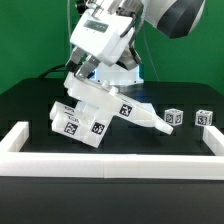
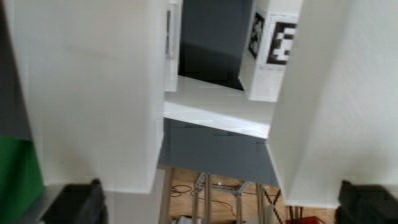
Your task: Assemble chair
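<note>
Fingers (image 2: 75,203) spread wide grip the chair (image 1: 95,102), which sits tilted at centre-left of the exterior frame on the bench (image 1: 25,105), its white bars running lengthwise between them.

A plain green backdrop (image 1: 25,40) closes off the scene behind a matte black worktop (image 1: 30,105). A long white border rail (image 1: 110,158) runs along the worktop's front edge, with shorter white rails turning back along both side edges from the front corners. The light is even and soft. Below the front rail, the exterior view shows only darkness.
</note>
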`<action>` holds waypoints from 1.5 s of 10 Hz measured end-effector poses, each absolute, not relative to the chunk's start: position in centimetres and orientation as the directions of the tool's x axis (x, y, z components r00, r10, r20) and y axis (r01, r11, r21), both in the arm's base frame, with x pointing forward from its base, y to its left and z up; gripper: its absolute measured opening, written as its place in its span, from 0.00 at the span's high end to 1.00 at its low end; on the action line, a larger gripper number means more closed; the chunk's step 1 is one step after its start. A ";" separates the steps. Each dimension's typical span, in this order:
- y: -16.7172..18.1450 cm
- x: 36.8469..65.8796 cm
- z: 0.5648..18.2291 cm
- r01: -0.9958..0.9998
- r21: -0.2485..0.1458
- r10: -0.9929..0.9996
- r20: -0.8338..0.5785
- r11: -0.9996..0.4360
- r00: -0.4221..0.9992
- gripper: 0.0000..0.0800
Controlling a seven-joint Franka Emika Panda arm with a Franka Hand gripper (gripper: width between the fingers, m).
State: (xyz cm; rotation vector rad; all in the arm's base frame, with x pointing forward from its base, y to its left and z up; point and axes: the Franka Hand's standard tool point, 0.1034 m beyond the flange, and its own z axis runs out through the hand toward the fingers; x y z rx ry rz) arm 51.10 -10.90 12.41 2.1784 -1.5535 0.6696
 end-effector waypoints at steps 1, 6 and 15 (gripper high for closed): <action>-11.2 51.0 12.3 -0.949 0.037 -0.762 0.586 -0.315 0.276 0.19; -13.3 50.7 11.2 -0.947 0.063 -0.722 0.632 -0.314 0.282 0.19; -13.1 51.1 15.0 -0.960 0.033 -0.761 0.602 -0.278 0.242 0.19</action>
